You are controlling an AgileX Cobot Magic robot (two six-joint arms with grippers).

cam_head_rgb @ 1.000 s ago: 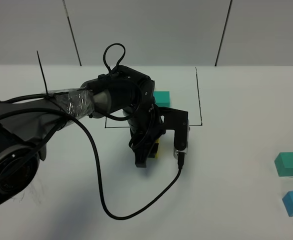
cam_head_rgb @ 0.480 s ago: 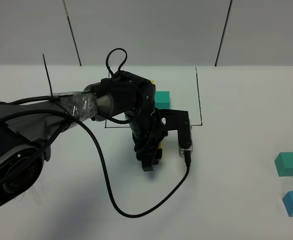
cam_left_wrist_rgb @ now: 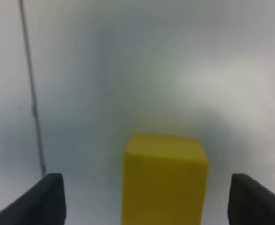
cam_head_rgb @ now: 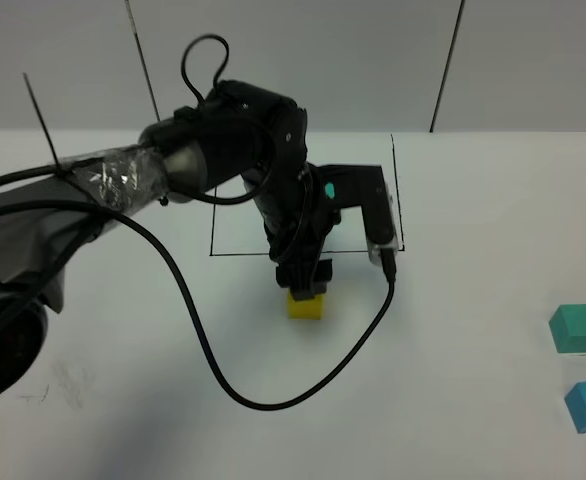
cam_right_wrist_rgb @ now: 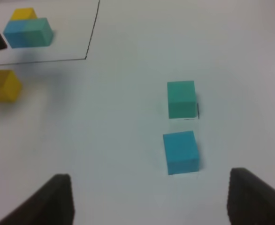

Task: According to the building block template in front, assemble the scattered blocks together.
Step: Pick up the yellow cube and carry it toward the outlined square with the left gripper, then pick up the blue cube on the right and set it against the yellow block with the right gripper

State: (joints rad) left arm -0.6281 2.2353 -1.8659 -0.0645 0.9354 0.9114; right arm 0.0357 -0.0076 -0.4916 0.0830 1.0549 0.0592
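**A:** Left end effector (cam_head_rgb: 309,278), status?

**B:** Fingers spread wide. Its wrist view shows the yellow block (cam_left_wrist_rgb: 164,180) on the counter (cam_head_rgb: 453,330) between the tips, touching neither. The block's base is cropped.

**A:** Block position overhead?

**B:** Just outside the near line of the black frame (cam_head_rgb: 238,254), under the end effector.

**A:** Template (cam_right_wrist_rgb: 27,30)?

**B:** Overhead, the left arm (cam_head_rgb: 123,180) hides nearly all of it. In the right wrist view it sits inside the frame. Yellow and cyan-blue are clear; the teal-green side is probably there, but blurred.

**A:** Right end effector (cam_right_wrist_rgb: 154,201)?

**B:** Seen only by its own camera. Tips apart, nothing between them. The teal-green block (cam_right_wrist_rgb: 181,98) and cyan-blue block (cam_right_wrist_rgb: 180,152) lie near each other, not touching, well apart from the yellow.
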